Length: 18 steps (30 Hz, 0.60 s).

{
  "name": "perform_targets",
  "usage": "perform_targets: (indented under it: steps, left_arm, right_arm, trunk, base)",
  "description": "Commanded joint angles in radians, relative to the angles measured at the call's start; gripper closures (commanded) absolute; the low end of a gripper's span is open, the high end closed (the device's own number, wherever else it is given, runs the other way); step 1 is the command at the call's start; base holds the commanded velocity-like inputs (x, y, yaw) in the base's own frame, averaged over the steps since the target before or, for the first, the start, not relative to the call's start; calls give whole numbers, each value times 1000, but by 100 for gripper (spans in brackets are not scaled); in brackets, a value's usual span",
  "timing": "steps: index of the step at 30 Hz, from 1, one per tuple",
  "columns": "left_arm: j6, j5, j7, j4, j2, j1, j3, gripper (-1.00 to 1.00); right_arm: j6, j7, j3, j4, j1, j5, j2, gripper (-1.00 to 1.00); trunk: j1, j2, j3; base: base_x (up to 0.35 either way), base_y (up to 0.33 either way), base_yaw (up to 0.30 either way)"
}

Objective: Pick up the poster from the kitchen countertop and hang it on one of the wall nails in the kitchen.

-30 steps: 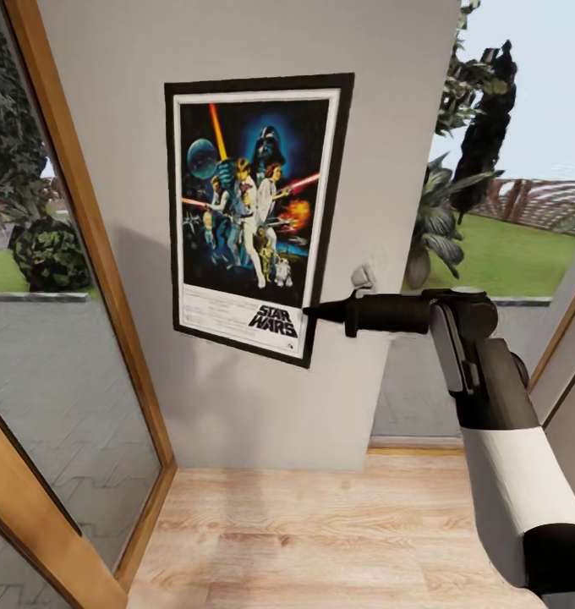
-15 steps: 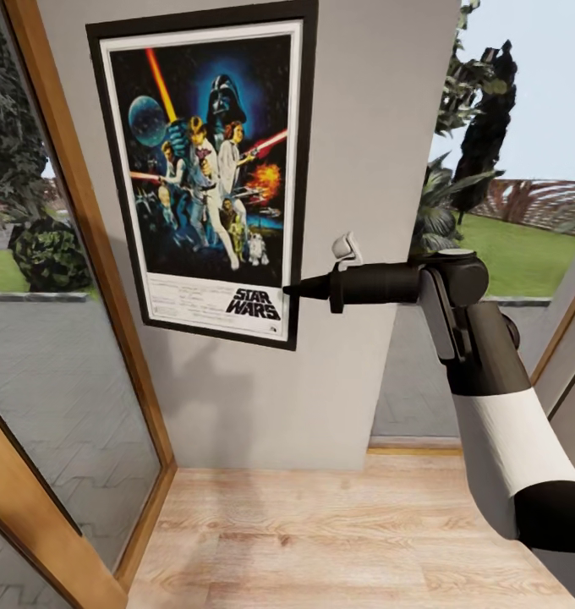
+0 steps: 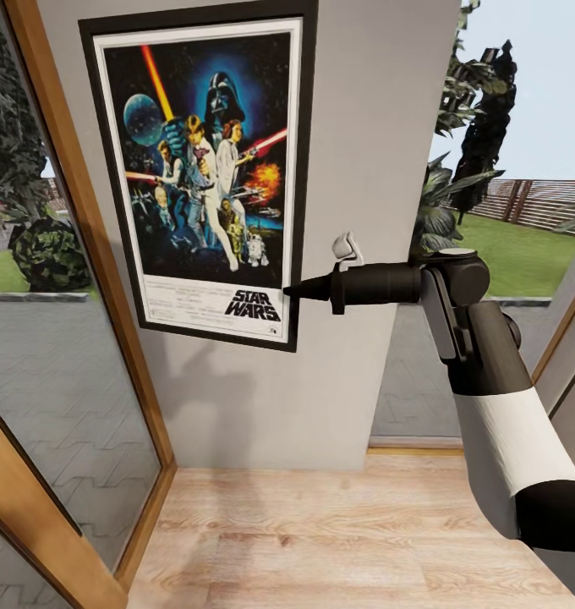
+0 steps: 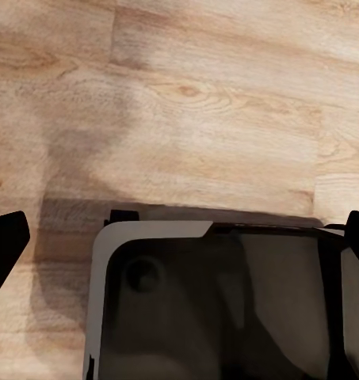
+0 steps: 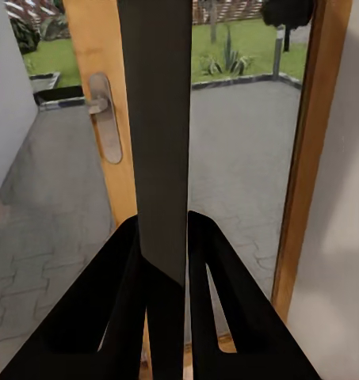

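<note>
The Star Wars poster [image 3: 203, 169], black-framed with a white border, is held out in front of the grey wall [image 3: 380, 127], its top edge cut off by the head view. My right gripper [image 3: 292, 290] reaches in from the right and is shut on the poster's lower right edge, beside the title. In the right wrist view the poster [image 5: 159, 119] runs edge-on as a dark strip between the two black fingers [image 5: 108, 293]. My left gripper [image 4: 179, 237] is open, pointing down at the wooden floor over the robot's dark base. No wall nail can be made out. The kitchen countertop is out of view.
A wood-framed glass door [image 3: 76, 211] stands close on the left of the wall panel, and another framed pane with a metal handle [image 5: 104, 111] is beyond the gripper. A window to the garden lies right. Light wooden floor [image 3: 321, 533] spreads below.
My right gripper has carried the poster up and to the left in front of the wall, mostly in the first half second; since then it has only edged slightly left.
</note>
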Motion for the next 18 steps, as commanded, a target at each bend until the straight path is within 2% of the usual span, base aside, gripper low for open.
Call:
perform_targets:
  steps: [1, 14, 18]
  left_arm:
    - [1, -1, -7, -1, -1, 0, 6, -100]
    - [1, -1, -7, -1, -1, 0, 6, -100]
    - [1, -1, -7, -1, -1, 0, 6, -100]
  right_arm:
    - [8, -3, 1, 0, -1, -8, -1, 100]
    - [7, -2, -4, 0, -1, -8, -3, 100]
    - [7, 25, -5, 3, -1, -6, -9, 100]
  trunk:
    - [1, -2, -2]
    - [1, -2, -2]
    - [1, -2, -2]
  base:
    - [0, 0, 0]
    - [0, 0, 0]
    - [0, 0, 0]
